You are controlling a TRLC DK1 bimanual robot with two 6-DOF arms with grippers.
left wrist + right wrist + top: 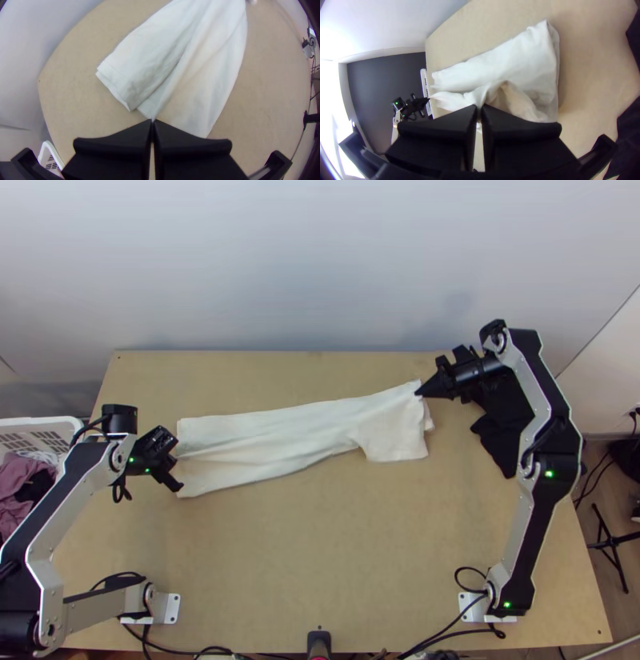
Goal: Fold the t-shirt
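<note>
The white t-shirt point(296, 440) lies across the table as a long folded strip, with creases along its length and a wider flap at its right end. At its left end is my left gripper point(175, 458); in the left wrist view the left gripper point(153, 120) is shut on the end edge of the t-shirt point(206, 76). My right gripper point(418, 394) is at the upper corner of the strip's right end. The right wrist view has the right gripper point(479, 106) shut on a raised, bunched fold of the t-shirt point(523, 66).
Black cloth point(504, 428) lies at the table's right side, partly beneath the right arm. A white basket point(36, 424) holding pink and dark clothes stands beyond the left edge. Bare wood of the table point(320, 540) stretches between the t-shirt and the arm bases. Cables run along the near edge.
</note>
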